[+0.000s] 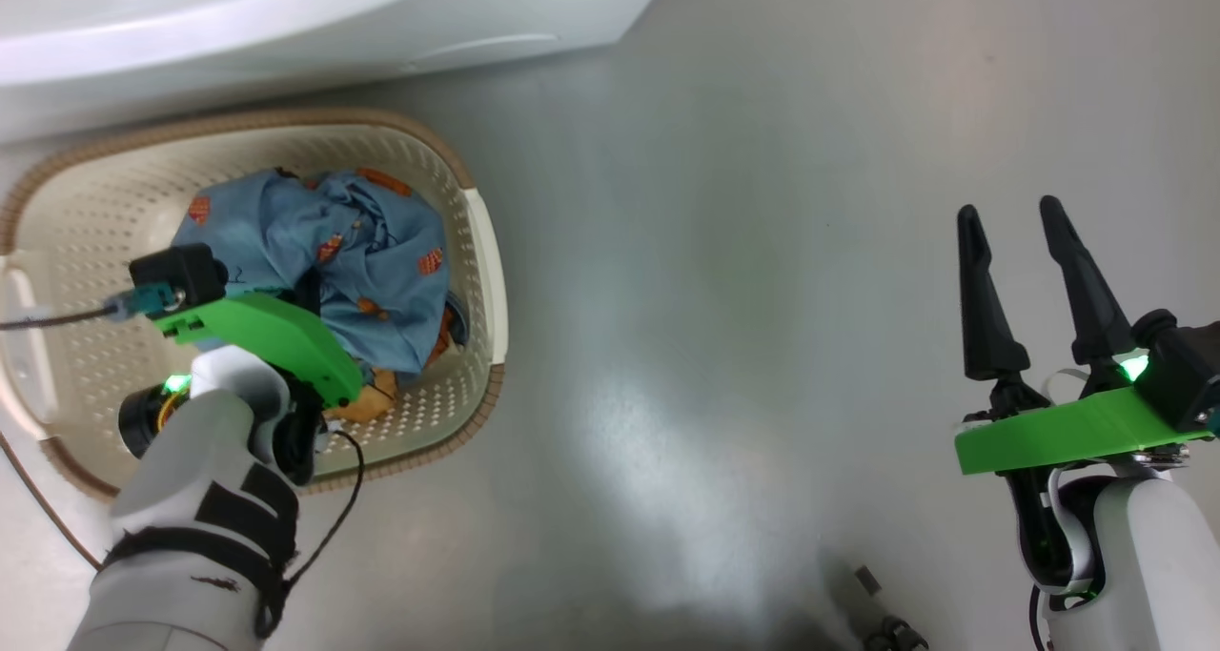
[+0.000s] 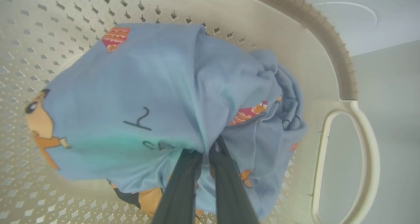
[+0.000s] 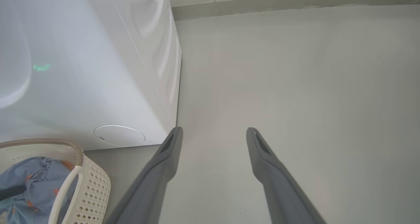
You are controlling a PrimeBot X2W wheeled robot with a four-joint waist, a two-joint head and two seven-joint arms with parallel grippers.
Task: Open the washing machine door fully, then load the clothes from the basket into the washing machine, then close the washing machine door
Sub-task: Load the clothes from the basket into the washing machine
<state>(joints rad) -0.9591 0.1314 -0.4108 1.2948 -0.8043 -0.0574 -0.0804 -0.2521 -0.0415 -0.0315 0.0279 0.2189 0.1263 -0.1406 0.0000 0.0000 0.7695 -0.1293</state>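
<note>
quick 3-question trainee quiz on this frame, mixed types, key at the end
1. True or false: the right pincer is shut on the clothes.
2. Where do the clothes lie? A) in the basket; B) between the right pincer's fingers; C) draped over the right forearm.
3. Short answer: what is the left pincer shut on?

Key:
1. False. It stands open and holds nothing.
2. A.
3. The clothes. Its fingers pinch a fold of the blue fabric.
</note>
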